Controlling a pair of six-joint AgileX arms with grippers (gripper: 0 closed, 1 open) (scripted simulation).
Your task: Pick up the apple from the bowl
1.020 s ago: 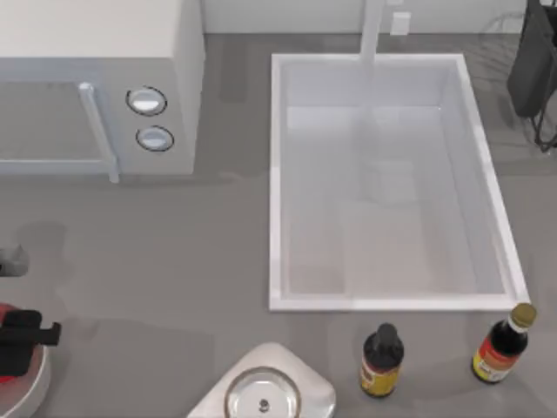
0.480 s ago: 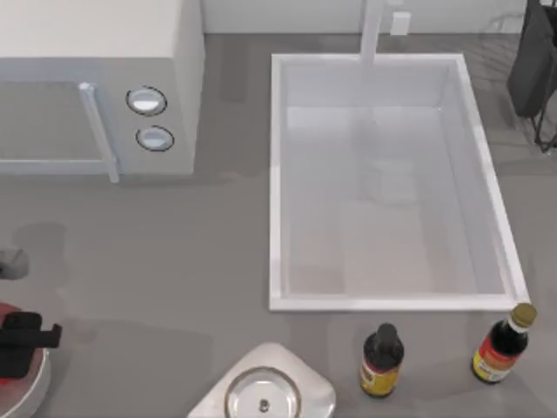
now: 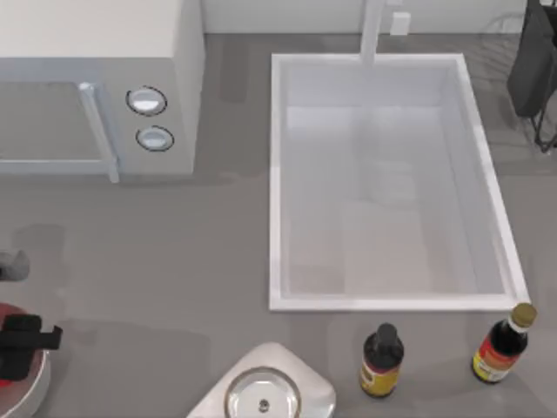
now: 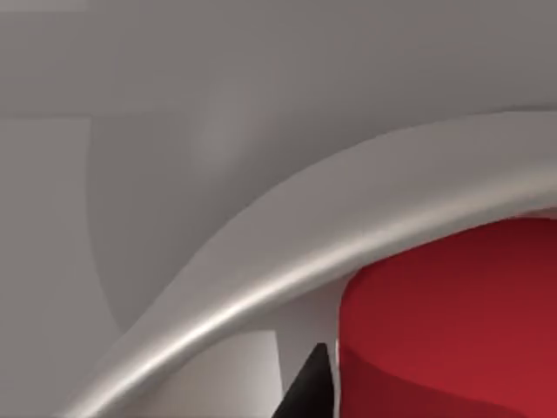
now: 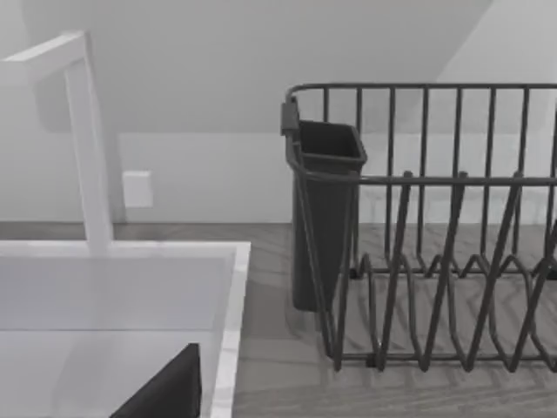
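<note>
The bright red apple point(image 4: 452, 322) lies inside the white bowl point(image 4: 261, 279), close against its thick smooth rim. In the top view the bowl point(image 3: 33, 389) sits at the table's front left corner, cut off by the picture's edge. My left gripper point(image 3: 24, 335) hangs directly over it and covers most of the apple point(image 3: 5, 314), which shows as red slivers on either side of the black gripper body. My right gripper point(image 5: 165, 392) is parked far off to the front, facing the sink's back right, with a dark part of it showing above the sink's edge.
A microwave point(image 3: 96, 87) stands at the back left, and a white sink point(image 3: 387, 183) with a tap takes up the middle right. A steel-lidded thing on a white base point(image 3: 264, 396) and two dark sauce bottles point(image 3: 381, 360) point(image 3: 503, 344) stand along the front. A dark wire dish rack point(image 5: 435, 244) sits back right.
My left gripper has crept slightly toward the table's front edge over the bowl. Nothing else has moved.
</note>
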